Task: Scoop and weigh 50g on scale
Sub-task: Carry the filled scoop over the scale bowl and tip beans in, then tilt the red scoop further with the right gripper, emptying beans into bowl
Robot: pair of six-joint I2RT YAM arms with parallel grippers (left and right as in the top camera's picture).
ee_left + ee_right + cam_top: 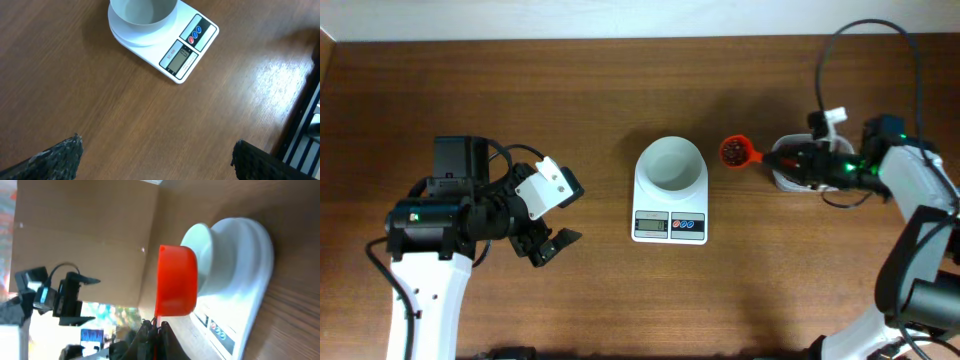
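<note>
When this moment was caught, your right fingers (795, 157) were shut tight on the handle of a red scoop (737, 152). A small heap of dark red-brown beans (731, 150) lay in that scoop. Seen from above, the scoop was just to the right of the white bowl (670, 163), near it but not over it. The bowl sat on top of the scale (670, 222), and the scale stood in the middle of the brown wooden surface (520, 100). Its grey display and its red and blue buttons were on your side of the bowl.

From your right wrist camera, the red cup of the scoop showed in front of the bowl's side, and you could not see the beans from there.

Your left fingers (560, 239) were wide apart and held nothing. They hung over bare wood, well to the left of the scale. From your left wrist camera, the two tips showed in the bottom corners, with the scale up ahead.
</note>
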